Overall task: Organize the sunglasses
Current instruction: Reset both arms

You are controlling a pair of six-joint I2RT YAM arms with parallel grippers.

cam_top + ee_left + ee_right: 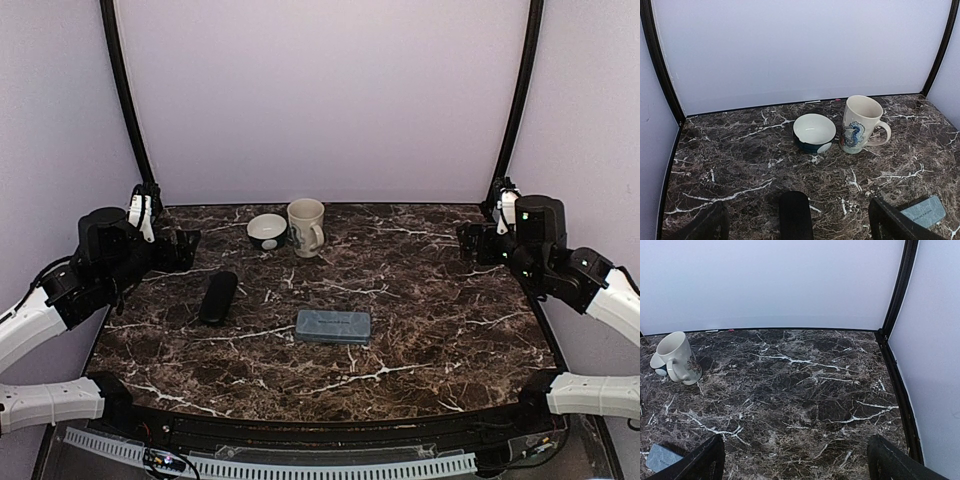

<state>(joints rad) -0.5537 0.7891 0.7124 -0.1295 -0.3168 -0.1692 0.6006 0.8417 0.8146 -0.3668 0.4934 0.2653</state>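
- No sunglasses are showing in any view. Both cases are lying shut, so the pairs may be sitting inside, though I cannot tell.
- With the sunglasses hidden, their direction and long axis are not showing either.
- The black oval case (218, 297) is lying left of centre on the table (430, 300), its length running near to far. The grey-blue case (333, 326) is lying crosswise near the middle.
- The left gripper (188, 246) and right gripper (466, 244) are hanging wide open at the table's side edges, holding nothing.
- A mug (306, 227) and a bowl (267, 231) are standing at the back.
- The task is looking either unstarted or finished.
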